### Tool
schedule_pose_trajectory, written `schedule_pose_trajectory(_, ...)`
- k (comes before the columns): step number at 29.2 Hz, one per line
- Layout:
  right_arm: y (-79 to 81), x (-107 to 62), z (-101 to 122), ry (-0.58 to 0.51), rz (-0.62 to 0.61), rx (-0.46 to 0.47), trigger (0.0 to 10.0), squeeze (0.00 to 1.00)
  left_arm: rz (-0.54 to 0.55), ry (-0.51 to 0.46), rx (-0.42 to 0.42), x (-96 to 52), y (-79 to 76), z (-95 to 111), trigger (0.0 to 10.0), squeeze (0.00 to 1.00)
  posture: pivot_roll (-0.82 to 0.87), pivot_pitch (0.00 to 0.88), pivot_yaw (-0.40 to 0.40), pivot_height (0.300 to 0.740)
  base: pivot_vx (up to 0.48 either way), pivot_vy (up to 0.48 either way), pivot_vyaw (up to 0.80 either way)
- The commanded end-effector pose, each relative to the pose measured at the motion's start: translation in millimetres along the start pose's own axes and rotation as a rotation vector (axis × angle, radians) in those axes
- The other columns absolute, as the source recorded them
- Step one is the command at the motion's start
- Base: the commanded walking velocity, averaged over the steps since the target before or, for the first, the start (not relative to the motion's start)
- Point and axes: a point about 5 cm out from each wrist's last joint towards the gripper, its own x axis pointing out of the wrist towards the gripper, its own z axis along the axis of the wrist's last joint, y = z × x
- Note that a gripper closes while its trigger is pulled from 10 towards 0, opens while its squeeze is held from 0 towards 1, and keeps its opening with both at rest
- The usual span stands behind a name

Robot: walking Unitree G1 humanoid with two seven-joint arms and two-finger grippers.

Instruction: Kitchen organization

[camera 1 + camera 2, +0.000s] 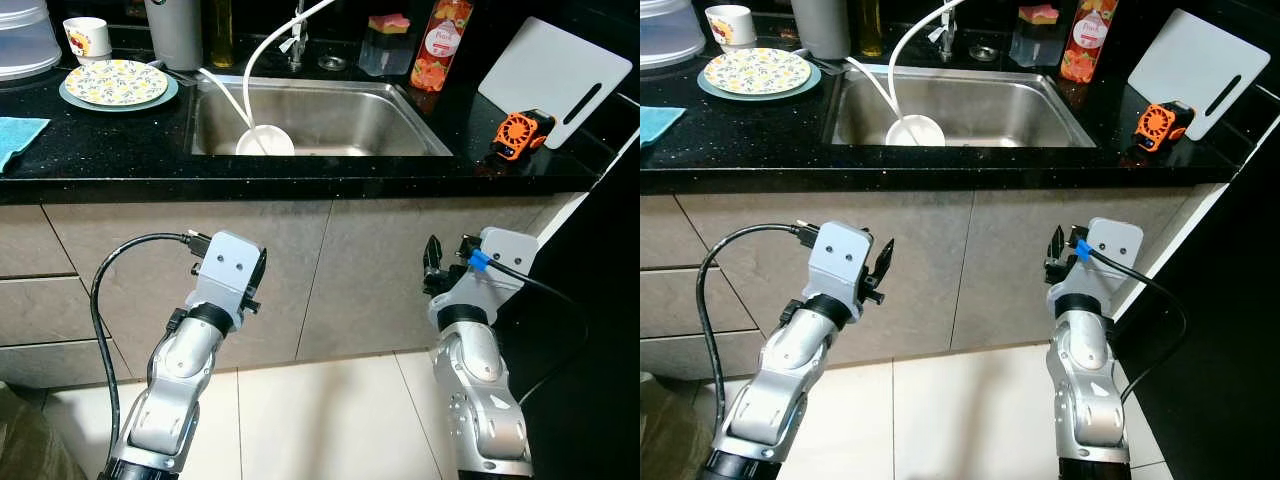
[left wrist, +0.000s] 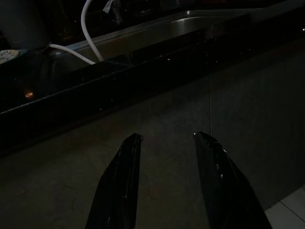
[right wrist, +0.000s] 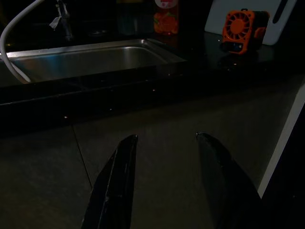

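I face a black stone counter (image 1: 120, 150) with a steel sink (image 1: 320, 115) set in it. A white bowl (image 1: 265, 141) lies in the basin under a white hose (image 1: 262, 50). A flowered plate (image 1: 116, 83) and a cup (image 1: 88, 38) sit on the counter at the left. An orange fan (image 1: 520, 133) and a white cutting board (image 1: 555, 75) stand at the right. My left gripper (image 2: 167, 136) and right gripper (image 3: 167, 137) hang open and empty below the counter edge, in front of the cabinet doors (image 1: 300, 270).
A red-labelled bottle (image 1: 440, 45) and a clear box with a sponge (image 1: 386, 45) stand behind the sink. A blue cloth (image 1: 15, 135) lies at the far left near a white lidded container (image 1: 22, 40). Pale floor tiles (image 1: 320, 420) lie below.
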Motion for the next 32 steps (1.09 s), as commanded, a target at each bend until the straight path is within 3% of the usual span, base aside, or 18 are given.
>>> schedule_pose_trajectory(1,-2.8,1.1,-1.8,0.013,-0.008,-0.012,10.0,0.00,-0.019,0.011,0.003,-0.6,-3.7,-2.4,10.0,0.00,0.15,0.037,-0.081,0.740,0.000,0.000,0.00)
schedule_pose_trajectory(32,-2.7,1.7,-1.4,0.013,-0.007,-0.010,10.0,0.00,-0.020,0.011,0.004,-0.1,-3.8,-2.0,10.0,0.00,0.15,0.039,-0.081,0.740,0.000,0.000,0.00)
